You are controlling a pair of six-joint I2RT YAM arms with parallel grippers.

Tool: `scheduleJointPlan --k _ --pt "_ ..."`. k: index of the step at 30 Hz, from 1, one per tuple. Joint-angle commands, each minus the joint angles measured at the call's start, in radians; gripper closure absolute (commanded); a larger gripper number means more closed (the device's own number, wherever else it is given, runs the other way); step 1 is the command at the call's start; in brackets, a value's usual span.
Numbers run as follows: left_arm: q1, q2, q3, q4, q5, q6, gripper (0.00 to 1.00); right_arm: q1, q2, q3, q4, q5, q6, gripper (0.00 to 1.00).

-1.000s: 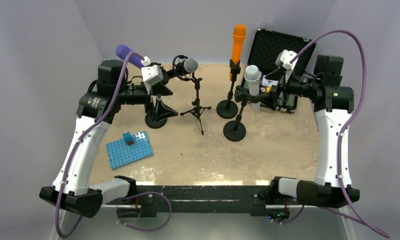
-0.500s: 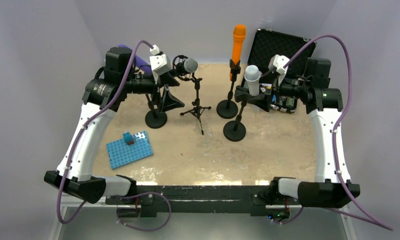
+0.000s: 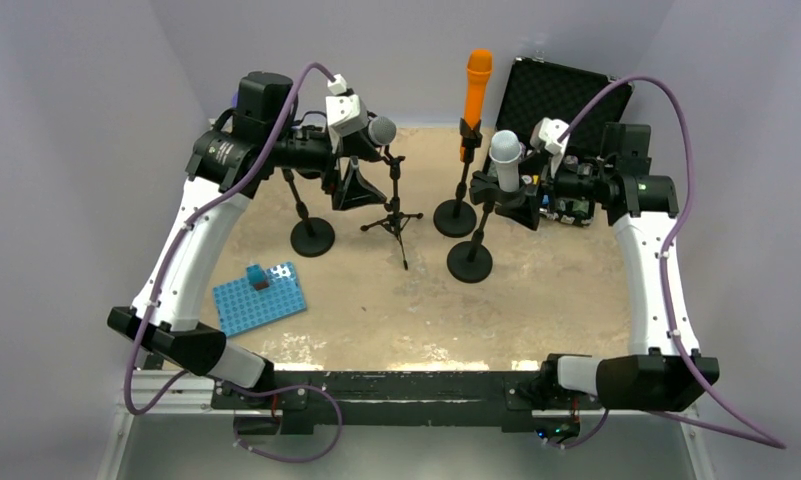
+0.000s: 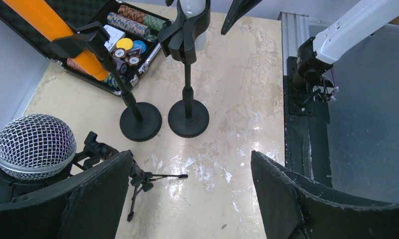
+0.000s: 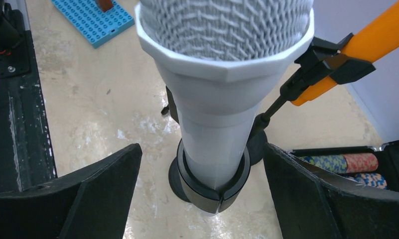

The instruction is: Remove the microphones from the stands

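Note:
A white microphone (image 3: 505, 158) stands upright in the clip of a black round-base stand (image 3: 470, 262). My right gripper (image 3: 524, 203) is just right of it and open. In the right wrist view the white microphone (image 5: 222, 74) fills the gap between the fingers of my right gripper (image 5: 202, 149) without touching them; its clip (image 5: 214, 185) sits below. My left gripper (image 3: 352, 186) is open and empty beside a silver mesh microphone (image 3: 381, 130) on a small tripod. In the left wrist view that microphone (image 4: 33, 145) is by the left finger of the left gripper (image 4: 190, 169).
An orange microphone (image 3: 476, 85) stands on its own stand at the back. A purple microphone (image 3: 238, 100) is mostly hidden behind the left arm; its stand base (image 3: 312, 237) shows. An open black case (image 3: 561, 100) of poker chips sits back right. A blue baseplate (image 3: 259, 300) lies front left.
My left arm has swung right and back, from the purple microphone's stand to the silver mesh microphone. My right gripper has moved left, closer around the white microphone.

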Motion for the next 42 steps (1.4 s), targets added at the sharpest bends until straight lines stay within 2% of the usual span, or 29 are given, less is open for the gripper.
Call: scheduleJointPlan --k 1,6,10,13,16,19,24,27,33,37,42 --pt "-0.003 -0.006 0.042 0.033 0.001 0.014 0.07 0.002 0.017 -0.021 -0.006 0.009 -0.021 0.05" --pt "-0.002 -0.022 0.013 0.05 -0.009 -0.005 0.07 0.002 0.045 -0.029 0.003 -0.001 -0.025 0.13" --pt "-0.002 -0.051 -0.035 -0.005 -0.014 0.042 0.07 0.002 0.064 -0.015 -0.005 -0.042 -0.016 0.27" --pt "-0.002 -0.062 -0.061 -0.041 -0.01 0.069 0.06 0.002 0.057 -0.015 -0.014 -0.056 -0.016 0.43" --pt "-0.002 -0.063 -0.091 -0.035 0.023 0.043 0.06 0.003 0.05 -0.018 -0.032 -0.071 -0.038 0.65" --pt "-0.002 -0.053 -0.095 -0.026 0.031 0.031 0.06 0.006 0.056 0.01 -0.136 -0.096 -0.113 0.77" --pt "-0.002 -0.047 -0.089 -0.028 0.031 0.039 0.06 0.033 -0.002 -0.001 -0.182 -0.128 -0.152 0.8" --pt "-0.002 -0.049 -0.103 -0.05 0.052 0.041 0.06 0.144 -0.081 -0.067 -0.161 -0.074 -0.193 0.81" --pt "-0.012 -0.074 -0.167 -0.04 0.075 0.023 0.06 0.259 -0.176 -0.177 0.044 -0.078 -0.031 0.83" --pt "-0.036 -0.082 -0.205 -0.028 0.085 0.014 0.06 0.309 -0.173 -0.181 0.137 -0.08 0.056 0.83" --pt "-0.04 -0.122 -0.297 0.028 0.094 -0.027 0.06 0.364 -0.137 -0.167 0.192 -0.059 0.089 0.82"
